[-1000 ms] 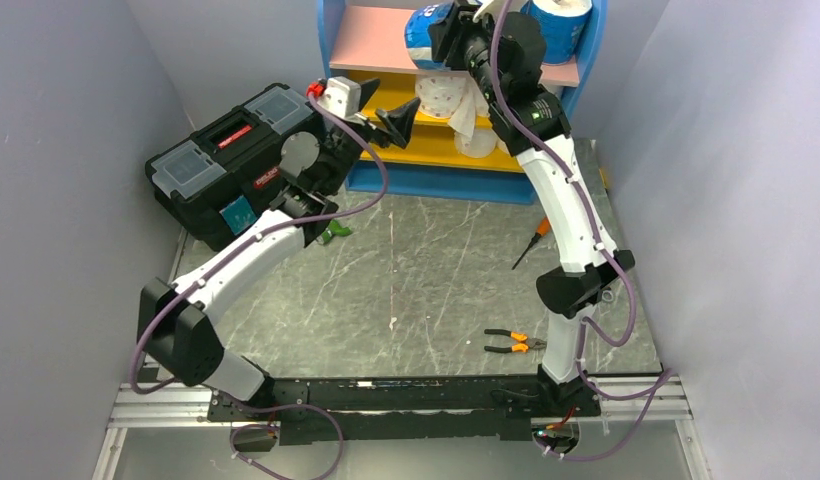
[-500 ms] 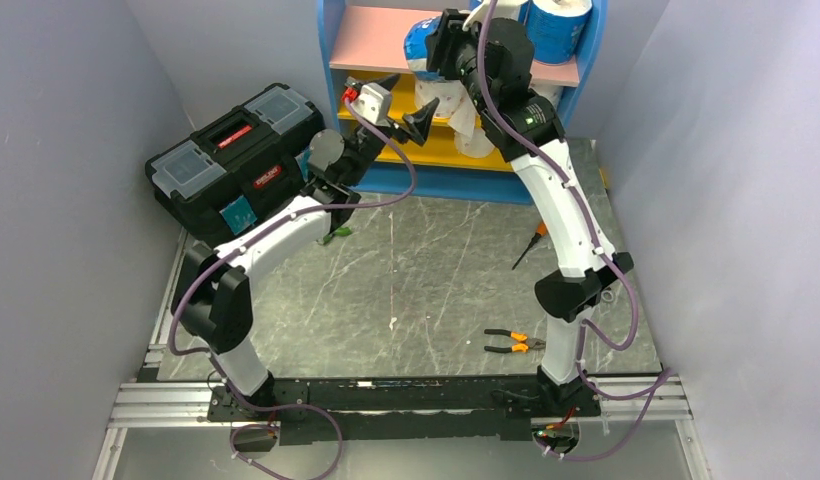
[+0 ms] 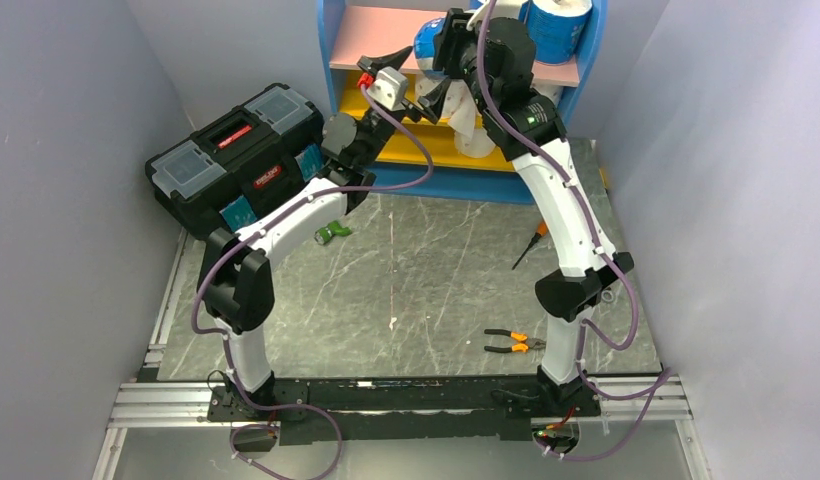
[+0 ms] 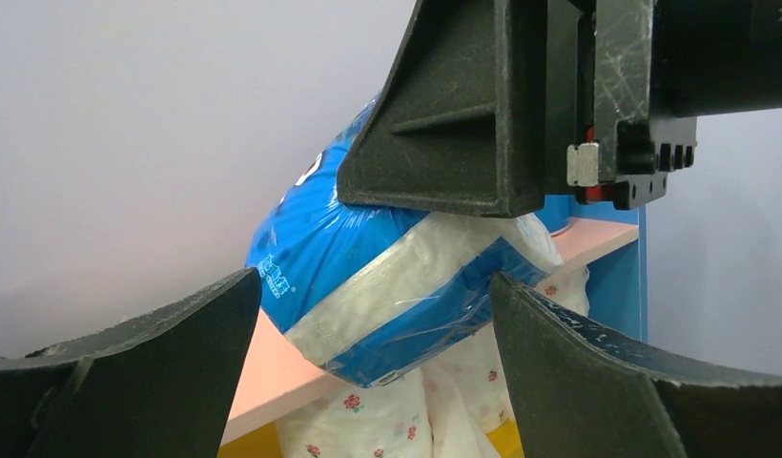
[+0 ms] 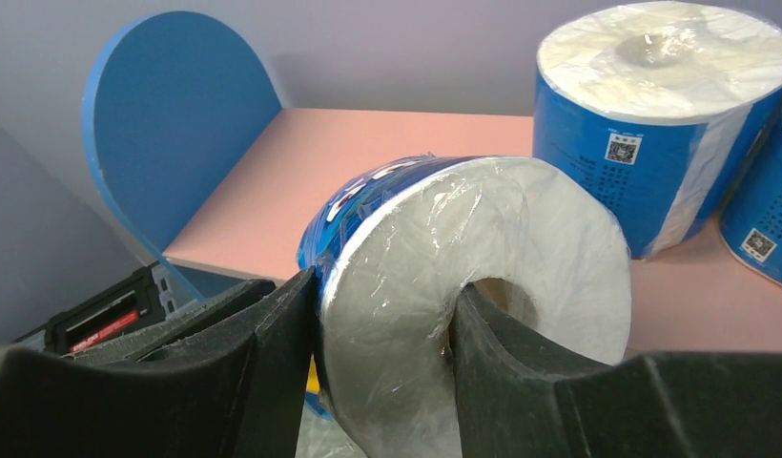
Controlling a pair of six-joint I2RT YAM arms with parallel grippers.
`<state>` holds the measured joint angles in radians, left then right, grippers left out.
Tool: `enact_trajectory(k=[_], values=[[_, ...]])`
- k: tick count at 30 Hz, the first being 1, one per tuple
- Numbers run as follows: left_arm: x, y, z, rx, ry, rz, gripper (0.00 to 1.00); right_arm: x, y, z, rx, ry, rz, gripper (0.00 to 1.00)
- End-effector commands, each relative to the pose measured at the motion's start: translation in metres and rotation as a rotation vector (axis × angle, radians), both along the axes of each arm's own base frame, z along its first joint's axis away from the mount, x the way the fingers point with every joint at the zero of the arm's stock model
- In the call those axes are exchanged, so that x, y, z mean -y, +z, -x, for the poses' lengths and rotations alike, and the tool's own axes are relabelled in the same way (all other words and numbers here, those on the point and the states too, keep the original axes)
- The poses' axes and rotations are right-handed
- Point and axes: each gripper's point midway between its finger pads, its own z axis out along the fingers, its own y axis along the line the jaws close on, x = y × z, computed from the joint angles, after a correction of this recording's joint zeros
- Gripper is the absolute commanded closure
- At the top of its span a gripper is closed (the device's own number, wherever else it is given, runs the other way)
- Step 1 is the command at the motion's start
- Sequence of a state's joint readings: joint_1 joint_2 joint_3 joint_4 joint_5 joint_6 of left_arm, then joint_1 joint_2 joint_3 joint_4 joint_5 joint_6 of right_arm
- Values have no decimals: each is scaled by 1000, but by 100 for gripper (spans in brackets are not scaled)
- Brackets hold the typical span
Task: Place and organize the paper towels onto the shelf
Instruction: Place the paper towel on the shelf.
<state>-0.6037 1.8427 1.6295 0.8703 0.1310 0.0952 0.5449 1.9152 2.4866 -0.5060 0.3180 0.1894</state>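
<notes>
The left gripper stands wide open and empty at the front of the shelf. From its wrist camera, its fingers flank a blue-wrapped roll without touching it.

Just to the right, the right gripper is closed on that roll. One finger is pressed against the outside of the wrap and the other is pushed into the core. The roll lies tilted on its side at the front edge of the pink top board, about midway along it. Whether it rests on the board cannot be told.

Further right, near the right end of the same board, upright blue rolls stand close beside the held one. Below, on the upper yellow board, dotted rolls sit under the held roll, with loose dotted paper bunched beneath it.

On the table, a black toolbox sits at the far left corner beside the shelf. A small green object lies just in front of it, under the left arm. A screwdriver lies towards the right edge, beside the right arm, and a pair of pliers lies near the front right corner.
</notes>
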Motion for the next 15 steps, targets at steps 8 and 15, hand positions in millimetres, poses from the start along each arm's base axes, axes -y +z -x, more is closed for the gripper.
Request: enact_trajectory(k=[8,15], values=[[5,12,6,63,-22,12,4,-2,58,15,162,37,-90,57],[12,9,9,84,-45,-12,3,-7,51,10,149,47,-89,55]])
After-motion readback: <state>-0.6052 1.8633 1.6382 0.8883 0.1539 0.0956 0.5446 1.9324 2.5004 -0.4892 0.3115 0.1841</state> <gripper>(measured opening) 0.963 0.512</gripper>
